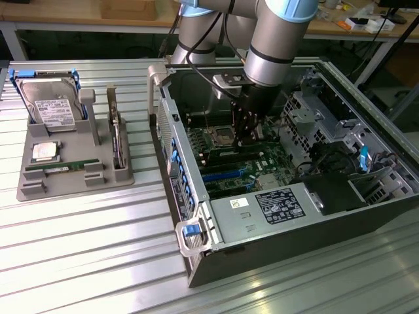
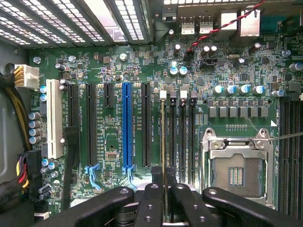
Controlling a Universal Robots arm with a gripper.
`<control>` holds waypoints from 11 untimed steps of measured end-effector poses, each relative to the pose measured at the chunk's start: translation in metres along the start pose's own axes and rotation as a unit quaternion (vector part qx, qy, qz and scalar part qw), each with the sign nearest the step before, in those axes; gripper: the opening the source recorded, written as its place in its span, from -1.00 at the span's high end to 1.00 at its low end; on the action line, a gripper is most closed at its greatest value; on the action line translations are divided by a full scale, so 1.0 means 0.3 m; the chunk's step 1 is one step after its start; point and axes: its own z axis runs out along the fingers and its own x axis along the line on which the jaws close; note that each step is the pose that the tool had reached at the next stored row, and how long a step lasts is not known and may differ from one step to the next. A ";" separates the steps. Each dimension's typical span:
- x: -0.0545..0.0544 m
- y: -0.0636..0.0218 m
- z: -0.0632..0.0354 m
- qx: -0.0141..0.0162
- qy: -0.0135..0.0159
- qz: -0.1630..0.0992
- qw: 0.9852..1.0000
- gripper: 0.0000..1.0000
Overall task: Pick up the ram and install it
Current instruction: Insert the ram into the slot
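Hanging inside the open computer case (image 1: 262, 261), the gripper (image 1: 247, 134) has walls on every side. The metal drive cage (image 1: 314, 121) is close on the exterior view's right and the wall with blue clips (image 1: 173, 157) stands further off on its left. The open room lies above the motherboard (image 2: 113, 66).

The gripper is closed narrowly on the ram (image 2: 164, 137), which is pinched between the two black fingers (image 2: 150, 198) and shows edge-on as a thin line. The stick is over the black memory slots (image 2: 182, 137), just beside the empty processor socket (image 2: 235, 172). Its long axis runs along those slots, parallel to the blue expansion slot (image 2: 127, 123). Whether it touches a slot I cannot tell.

Well apart, on the exterior view's left, a grey tray (image 1: 39, 190) carries a hard drive (image 1: 52, 108) and another green stick (image 1: 55, 169).
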 end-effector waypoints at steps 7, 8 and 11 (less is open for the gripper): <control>-0.001 0.000 0.010 0.000 0.000 0.000 1.000 0.74; -0.001 0.000 0.010 0.000 0.000 0.000 1.000 0.74; -0.001 0.000 0.012 0.000 0.000 0.000 1.000 0.74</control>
